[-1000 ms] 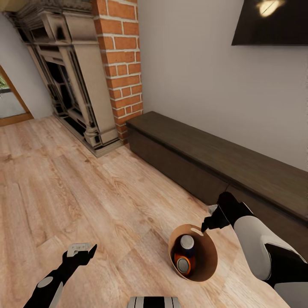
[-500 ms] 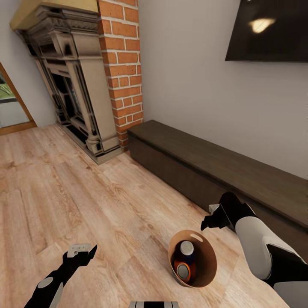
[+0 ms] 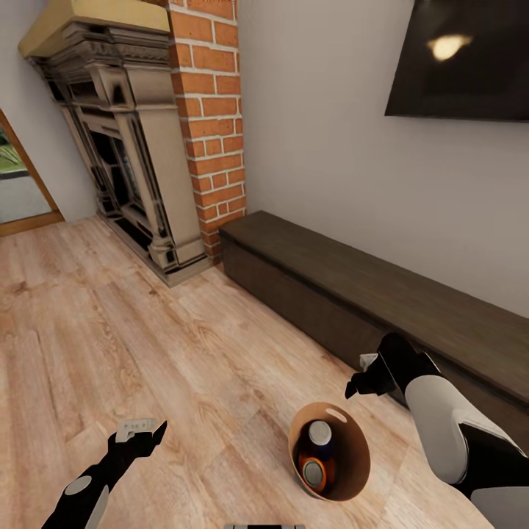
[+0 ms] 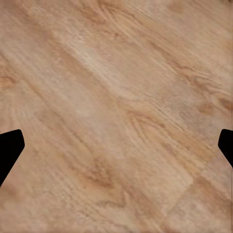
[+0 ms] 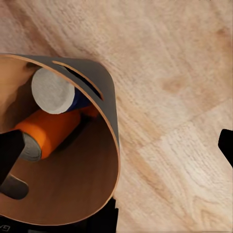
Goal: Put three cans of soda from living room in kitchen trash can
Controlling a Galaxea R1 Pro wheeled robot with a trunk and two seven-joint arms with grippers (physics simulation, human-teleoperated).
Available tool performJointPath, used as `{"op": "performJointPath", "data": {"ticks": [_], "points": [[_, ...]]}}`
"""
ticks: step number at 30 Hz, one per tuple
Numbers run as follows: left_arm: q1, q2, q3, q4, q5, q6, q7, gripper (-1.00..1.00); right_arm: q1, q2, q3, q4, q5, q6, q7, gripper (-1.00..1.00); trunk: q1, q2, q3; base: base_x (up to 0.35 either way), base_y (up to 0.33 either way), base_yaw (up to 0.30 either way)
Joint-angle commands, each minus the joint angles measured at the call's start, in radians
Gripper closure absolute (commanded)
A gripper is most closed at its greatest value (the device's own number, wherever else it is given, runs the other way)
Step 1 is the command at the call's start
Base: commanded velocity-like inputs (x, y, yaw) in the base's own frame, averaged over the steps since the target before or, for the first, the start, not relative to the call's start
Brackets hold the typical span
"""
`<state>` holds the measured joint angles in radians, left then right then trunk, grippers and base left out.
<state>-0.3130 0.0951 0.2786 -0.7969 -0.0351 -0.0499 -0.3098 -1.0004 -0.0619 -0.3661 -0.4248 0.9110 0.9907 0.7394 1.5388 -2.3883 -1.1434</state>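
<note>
We see a wood floor (image 3: 147,338) running to a grey wall (image 3: 316,132). A brick column (image 3: 209,125) stands beside an ornate fireplace (image 3: 125,147), with a long dark cabinet (image 3: 367,301) along the wall. A black TV (image 3: 463,59) hangs above the cabinet.

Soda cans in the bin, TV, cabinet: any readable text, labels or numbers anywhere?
None readable.
Soda cans inside the trash can: orange and blue bodies, grey tops, no legible print.
TV: black screen with a light reflection, no logo visible.
Low cabinet: plain dark wood.
</note>
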Motion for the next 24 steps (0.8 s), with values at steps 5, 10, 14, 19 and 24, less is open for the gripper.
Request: {"op": "performJointPath", "data": {"ticks": [5, 10, 14, 19, 24], "points": [[0.0, 0.0, -0.001, -0.001, 0.0, 0.0, 0.0, -1.0, 0.015, 0.0, -0.001, 0.0, 0.0, -0.015, 0.0, -1.0, -0.019, 0.035, 0.016, 0.0, 0.0, 0.0], [0.0, 0.0, -0.001, 0.0, 0.0, 0.001, 0.0, -1.0, 0.033, 0.0, -0.007, 0.0, 0.0, -0.071, -0.001, -1.0, -0.038, 0.07, 0.031, 0.0, 0.0, 0.0], [0.0, 0.0, -0.001, -0.001, 0.0, 0.0, 0.0, -1.0, 0.048, 0.001, -0.014, 0.0, 0.0, -0.096, 0.0, -1.0, -0.054, 0.098, 0.044, 0.0, 0.0, 0.0], [0.0, 0.0, -0.001, -0.001, 0.0, 0.001, 0.0, -1.0, 0.067, 0.001, -0.016, 0.0, 0.0, -0.116, 0.0, -1.0, -0.073, 0.133, 0.06, 0.0, 0.0, 0.0], [0.0, 0.0, -0.001, 0.0, 0.0, 0.0, 0.0, -1.0, 0.082, 0.0, -0.016, 0.0, -0.001, -0.12, 0.0, -1.0, -0.092, 0.168, 0.075, 0.0, 0.0, 0.0]]}}
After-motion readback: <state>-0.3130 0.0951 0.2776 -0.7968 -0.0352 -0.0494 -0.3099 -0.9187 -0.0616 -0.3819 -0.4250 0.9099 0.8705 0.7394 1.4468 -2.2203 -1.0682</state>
